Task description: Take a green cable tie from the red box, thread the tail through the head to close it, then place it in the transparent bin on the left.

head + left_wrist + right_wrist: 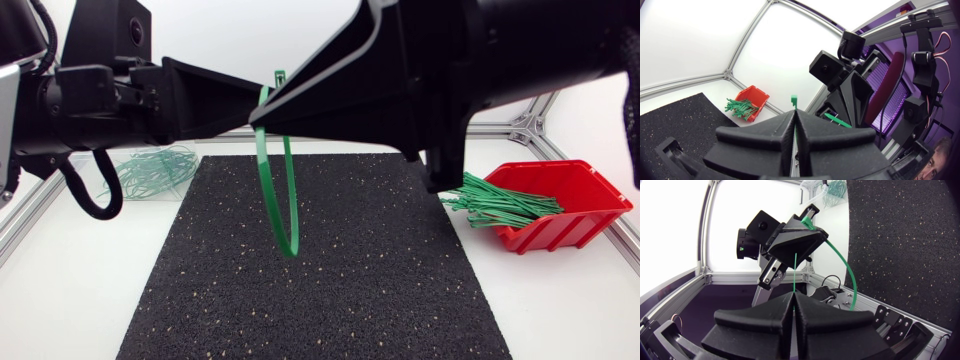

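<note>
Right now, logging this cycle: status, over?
Left gripper, right gripper shut on green cable tie. Loop hangs over mat, not binned. Nothing seen in the way.

Head camera overhead, facing down; wrist cameras close, facing each other, sharing tie [290,248].

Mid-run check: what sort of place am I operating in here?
Probably a robot lab workcell rather than a factory line: a white table edged with aluminium rails, a black speckled mat as the work surface, and a red box stocked with green cable ties.
</note>
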